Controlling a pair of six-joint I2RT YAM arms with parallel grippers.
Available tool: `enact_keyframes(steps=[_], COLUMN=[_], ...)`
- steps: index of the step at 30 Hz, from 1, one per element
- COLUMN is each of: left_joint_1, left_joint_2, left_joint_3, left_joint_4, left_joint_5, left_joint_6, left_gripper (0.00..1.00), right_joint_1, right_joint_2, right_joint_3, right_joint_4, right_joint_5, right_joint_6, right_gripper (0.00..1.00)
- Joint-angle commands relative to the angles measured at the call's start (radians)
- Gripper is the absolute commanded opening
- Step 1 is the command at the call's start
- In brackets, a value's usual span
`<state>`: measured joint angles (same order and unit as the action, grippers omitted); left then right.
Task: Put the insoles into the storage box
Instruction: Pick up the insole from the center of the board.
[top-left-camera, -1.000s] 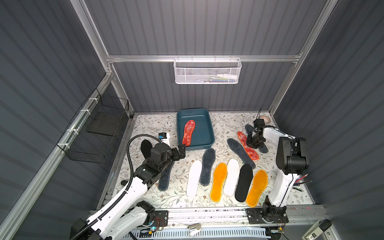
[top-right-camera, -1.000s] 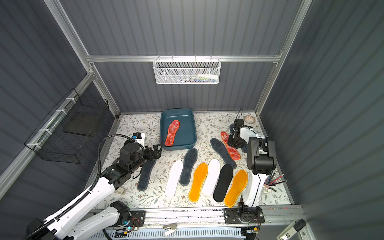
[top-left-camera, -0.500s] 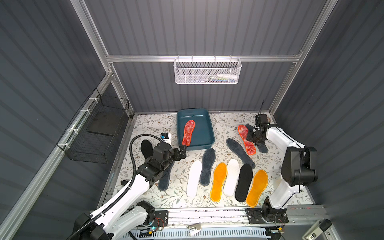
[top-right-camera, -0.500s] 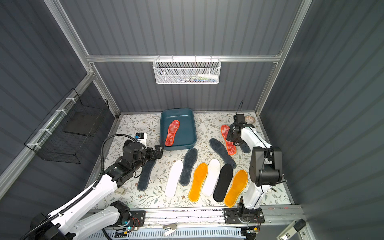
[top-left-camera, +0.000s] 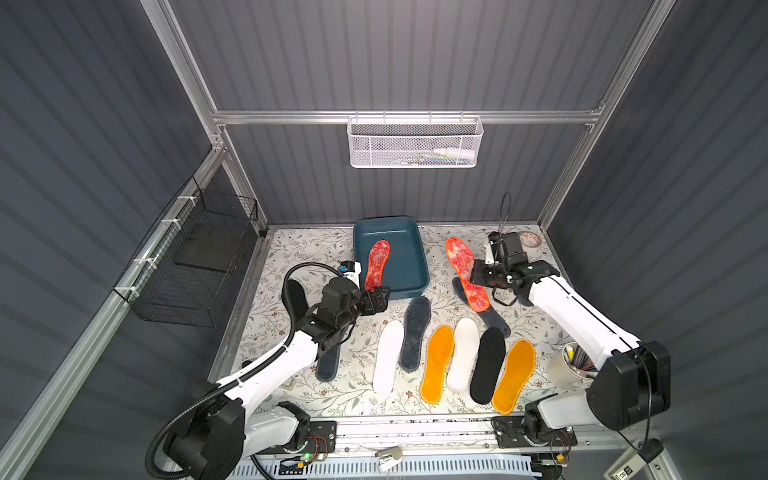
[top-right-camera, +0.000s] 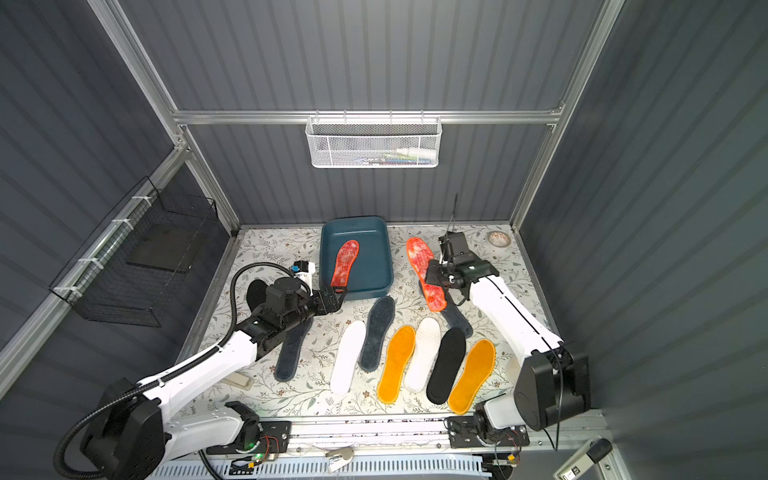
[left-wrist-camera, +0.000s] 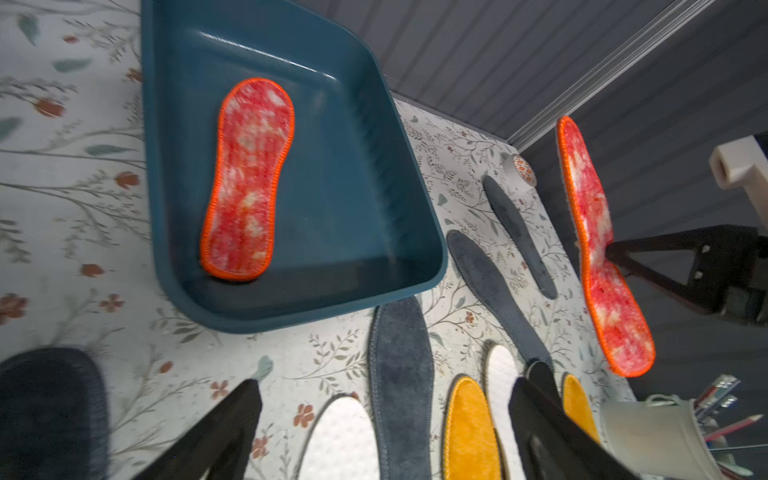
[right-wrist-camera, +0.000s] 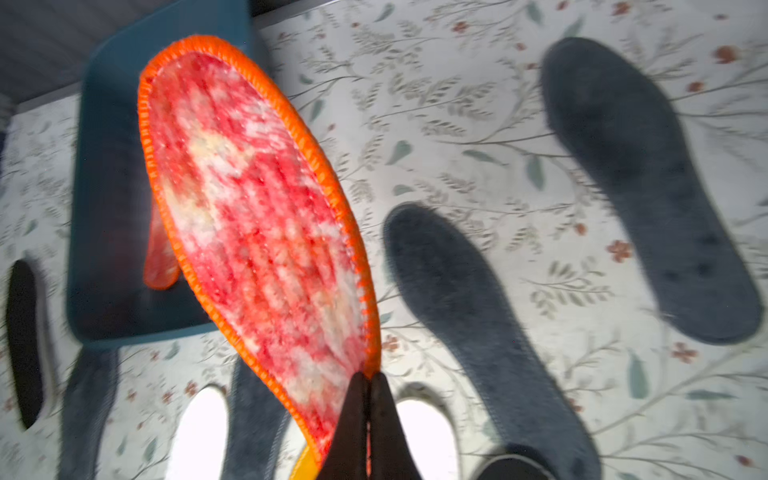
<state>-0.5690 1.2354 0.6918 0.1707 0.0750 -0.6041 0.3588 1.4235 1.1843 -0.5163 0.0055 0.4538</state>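
- Both top views are bright and evenly lit from above; the floral table cover (top-left-camera: 291, 266) shows pale and crisp, while the ribbed grey walls stay dim.
- Shadows on that cover are faint and soft-edged.
- In the left wrist view, a thin streak of glare runs along the far inner wall of the storage box (left-wrist-camera: 266, 50), and its near inner wall lies in shade.
- That view smears towards its edges; the dark fingers (left-wrist-camera: 224, 424) of the left gripper (left-wrist-camera: 384, 386) are out of focus.
- The right wrist view is blurred only in the background: the mottled red-orange insole (right-wrist-camera: 257, 232) and the right gripper (right-wrist-camera: 368, 386) look fairly sharp, and a white insole (right-wrist-camera: 203, 436) is blown out.
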Motion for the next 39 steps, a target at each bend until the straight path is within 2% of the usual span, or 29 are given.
enact_keyframes(steps=[1, 12, 21, 24, 35, 36, 37, 39], left_joint_1=[-0.003, -0.005, -0.005, -0.005, -0.005, -0.005, -0.005, -0.005], left_joint_2=[0.059, 0.174, 0.234, 0.247, 0.242, 0.242, 0.242, 0.239], left_joint_3=[0.024, 0.000, 0.020, 0.021, 0.035, 0.033, 0.029, 0.026], left_joint_4=[0.157, 0.373, 0.411, 0.419, 0.438, 0.444, 0.453, 0.461], left_joint_5=[0.126, 0.179, 0.183, 0.176, 0.163, 0.165, 0.168, 0.172], left_joint_6=[-0.061, -0.159, -0.178, -0.180, -0.190, -0.196, -0.202, -0.210], left_gripper=[0.90, 0.86, 0.85, 0.81, 0.53, 0.48, 0.39, 0.16], right_joint_1=[0.087, 0.252, 0.349, 0.371, 0.404, 0.404, 0.404, 0.404], right_joint_2=[0.000, 0.078, 0.130, 0.135, 0.141, 0.137, 0.135, 0.123], right_joint_3=[-0.009, 0.013, 0.046, 0.045, 0.000, -0.009, -0.018, -0.029], right_joint_4=[0.072, 0.174, 0.216, 0.228, 0.283, 0.290, 0.295, 0.302], right_joint_5=[0.006, 0.004, -0.033, -0.048, -0.115, -0.119, -0.122, -0.118], right_joint_6=[0.096, 0.182, 0.217, 0.233, 0.267, 0.271, 0.275, 0.276], right_gripper=[0.00, 0.00, 0.00, 0.00, 0.00, 0.00, 0.00, 0.00])
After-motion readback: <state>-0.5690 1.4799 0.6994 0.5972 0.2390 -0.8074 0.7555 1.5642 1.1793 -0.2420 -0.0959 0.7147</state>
